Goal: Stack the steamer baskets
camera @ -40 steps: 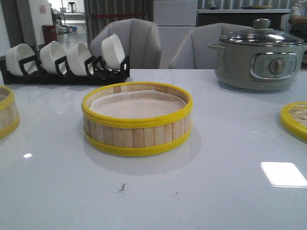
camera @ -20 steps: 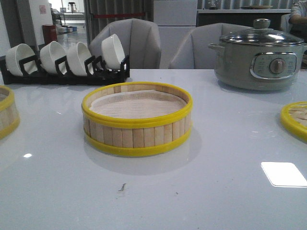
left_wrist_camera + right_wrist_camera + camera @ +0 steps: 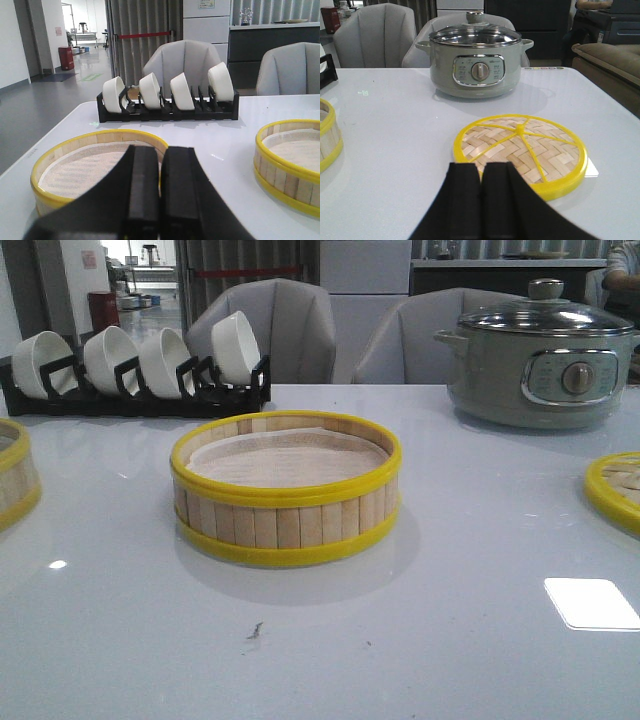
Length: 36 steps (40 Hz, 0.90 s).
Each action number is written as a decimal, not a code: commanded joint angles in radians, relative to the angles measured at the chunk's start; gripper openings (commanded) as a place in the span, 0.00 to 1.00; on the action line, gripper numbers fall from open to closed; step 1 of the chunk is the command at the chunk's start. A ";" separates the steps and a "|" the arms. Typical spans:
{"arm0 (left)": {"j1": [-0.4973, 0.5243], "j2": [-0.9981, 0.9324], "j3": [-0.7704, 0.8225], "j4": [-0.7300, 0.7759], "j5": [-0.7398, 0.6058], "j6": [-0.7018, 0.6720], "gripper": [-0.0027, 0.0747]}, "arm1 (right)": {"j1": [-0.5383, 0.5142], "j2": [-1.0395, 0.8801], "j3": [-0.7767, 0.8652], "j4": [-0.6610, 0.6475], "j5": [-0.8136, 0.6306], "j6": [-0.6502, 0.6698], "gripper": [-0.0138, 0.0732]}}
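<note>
One steamer basket point(image 3: 286, 488) with pale slats, yellow rims and a pale liner stands mid-table in the front view; it also shows in the left wrist view point(image 3: 290, 165). A second basket point(image 3: 14, 478) sits at the left edge, and shows partly in the left wrist view point(image 3: 85, 162). The woven lid point(image 3: 521, 150) with a yellow rim lies flat on the right; its edge shows in the front view point(image 3: 615, 490). My left gripper point(image 3: 160, 152) is shut and empty, just short of the second basket. My right gripper point(image 3: 481, 171) is shut and empty, just short of the lid. Neither gripper shows in the front view.
A black rack with white bowls point(image 3: 140, 365) stands at the back left. A grey-green electric pot point(image 3: 542, 355) with a glass lid stands at the back right. Grey chairs point(image 3: 275, 330) stand behind the white table point(image 3: 400, 640).
</note>
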 commanded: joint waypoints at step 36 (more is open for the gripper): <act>0.006 0.716 -0.798 -0.020 0.217 -0.011 0.14 | -0.004 -0.020 -0.016 -0.003 -0.095 -0.011 0.20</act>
